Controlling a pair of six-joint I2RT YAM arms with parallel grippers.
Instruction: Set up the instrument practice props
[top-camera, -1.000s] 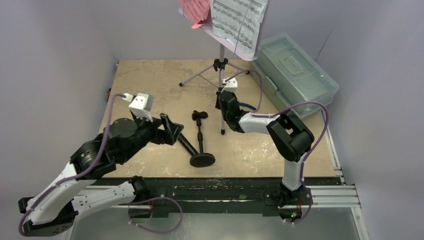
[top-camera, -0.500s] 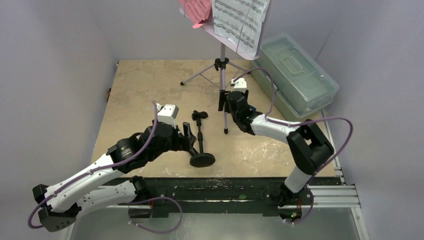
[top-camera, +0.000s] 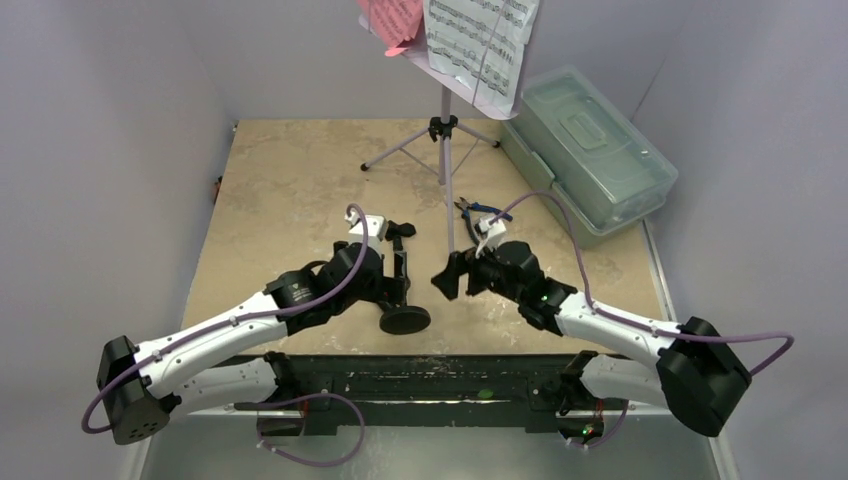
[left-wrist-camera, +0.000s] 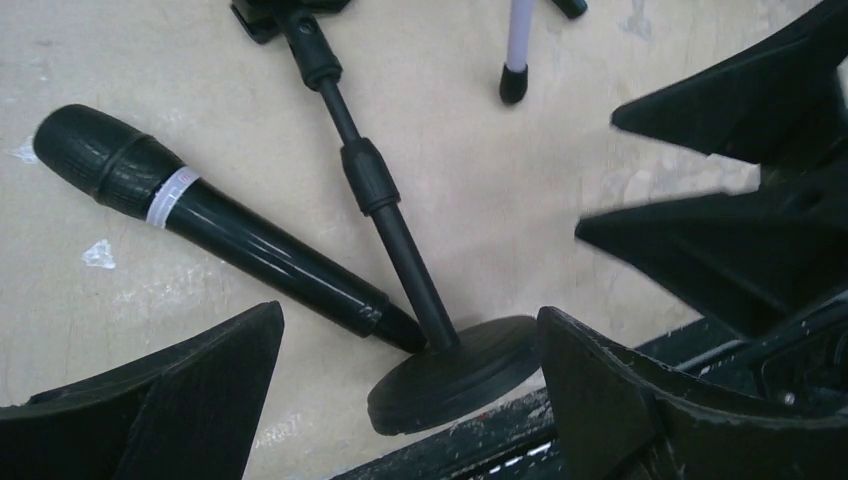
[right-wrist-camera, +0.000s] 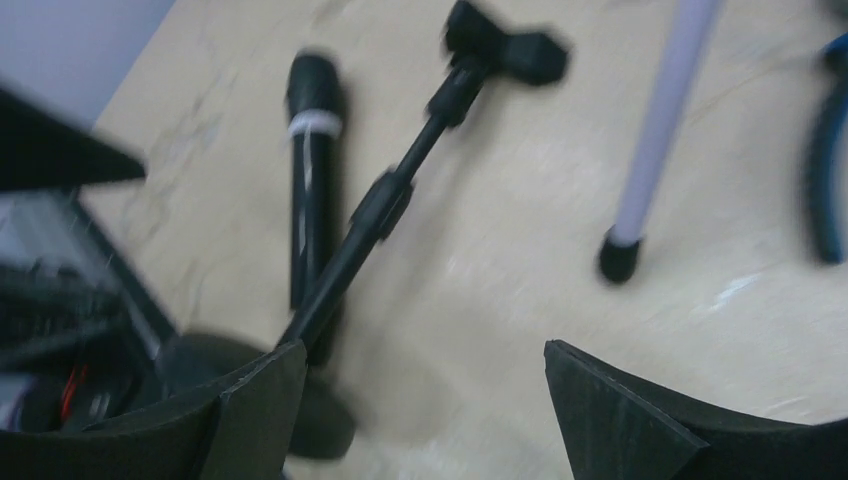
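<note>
Lavender music stand (top-camera: 443, 110) is upright at the back of the worktop (top-camera: 300, 170), with the white sheet (top-camera: 480, 40) and pink sheet (top-camera: 390, 18) on its tray, so that part looks done. The clear lidded box (top-camera: 590, 150) crowds the right edge, with open room on the left. The mic stand (left-wrist-camera: 385, 215) lies flat by the front edge, the microphone (left-wrist-camera: 230, 240) against its base, both left to do. Left hand (top-camera: 398, 272) hovers released, and right hand (top-camera: 447, 278) is spread and empty too.
</note>
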